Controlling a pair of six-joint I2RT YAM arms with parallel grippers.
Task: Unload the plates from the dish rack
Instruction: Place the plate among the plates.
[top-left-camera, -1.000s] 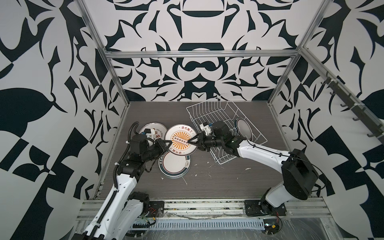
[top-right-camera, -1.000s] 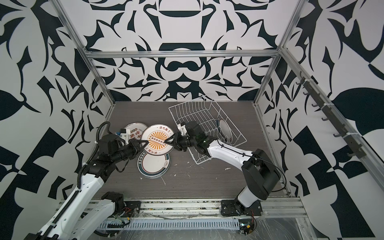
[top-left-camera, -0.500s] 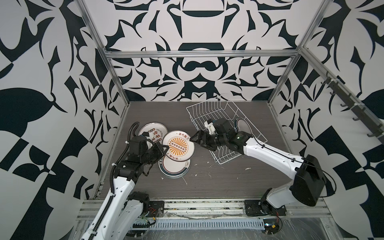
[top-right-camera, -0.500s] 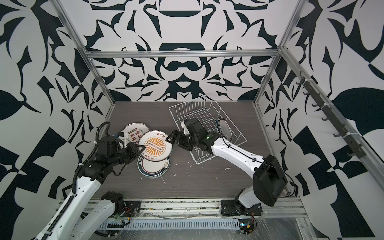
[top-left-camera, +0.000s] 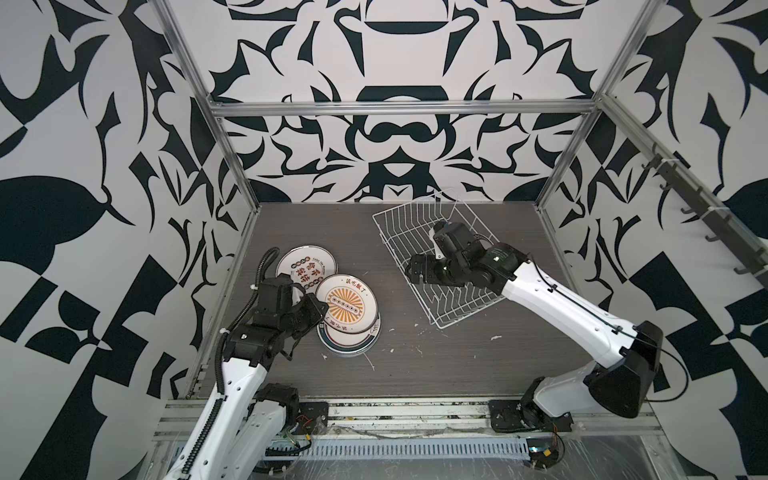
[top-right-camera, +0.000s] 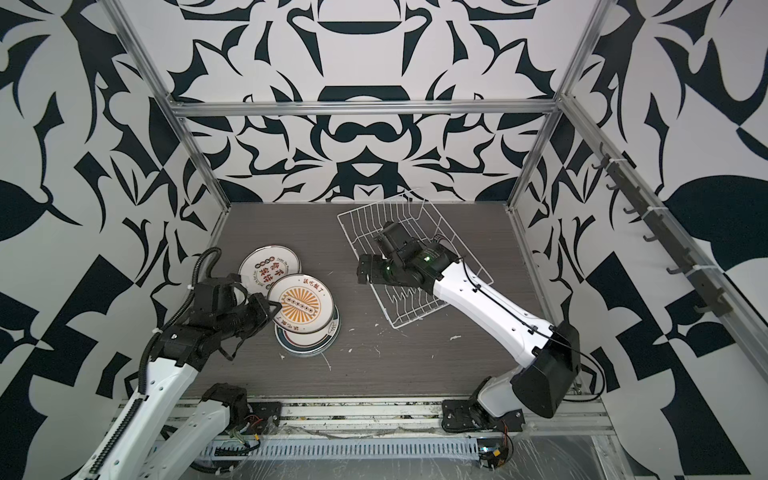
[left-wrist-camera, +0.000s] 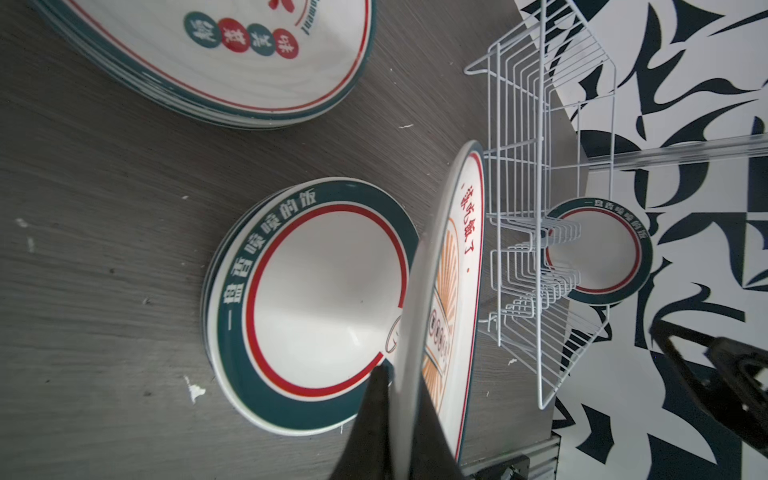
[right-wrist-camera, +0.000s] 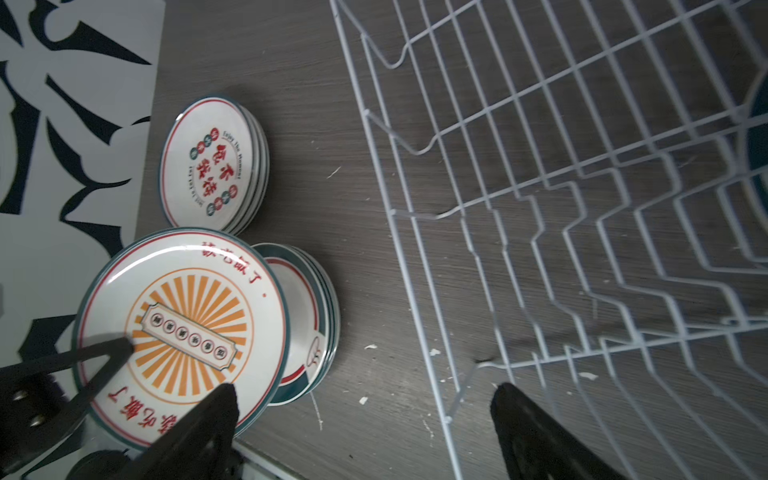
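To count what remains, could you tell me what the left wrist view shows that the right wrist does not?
Left wrist only: the full face of the green-rimmed plate standing in the dish rack. Right wrist only: the sunburst plate's whole print, pinched by the left end effector. Both: the rack, that plate, the lettered stack and the green-rimmed stack.

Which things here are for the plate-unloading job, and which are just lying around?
For the job: sunburst plate in the left hand, green-rimmed stack, red-lettered stack, dish rack, plate standing inside it.
Just lying about: white scraps, wall hooks.
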